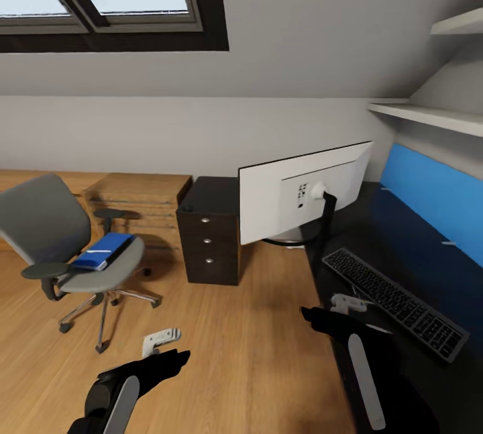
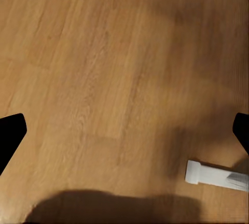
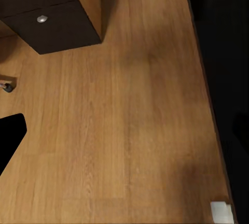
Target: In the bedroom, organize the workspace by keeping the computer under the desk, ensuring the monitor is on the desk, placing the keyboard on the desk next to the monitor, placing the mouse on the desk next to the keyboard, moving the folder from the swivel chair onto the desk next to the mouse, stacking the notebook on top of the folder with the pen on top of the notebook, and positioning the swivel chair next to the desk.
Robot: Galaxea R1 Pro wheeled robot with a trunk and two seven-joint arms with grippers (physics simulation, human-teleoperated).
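Swivel chair (image 1: 64,239) far left on the wood floor (image 1: 255,353), well apart from the bench. Blue folder (image 1: 104,250) lies flat on its grey seat, toward the right armrest. Behind chair: low oak shelving unit (image 1: 144,202) along the wall. Next right, dark drawer cabinet (image 1: 209,233) w/ three knobs, just beside the bench end.

Left gripper (image 1: 163,340) hangs over bare floor, nothing in it; in left wrist view its black fingers (image 2: 10,136) sit wide apart at the frame edges.

Monitor (image 1: 302,196) stands on the black bench (image 1: 429,266), white back toward camera. Right gripper (image 1: 349,303) at the bench's near edge, nothing held; can't tell how far open. Keyboard (image 1: 396,303) lies on the bench just right of it, in front of the monitor, angled. Blue back panel (image 1: 436,192) far right.
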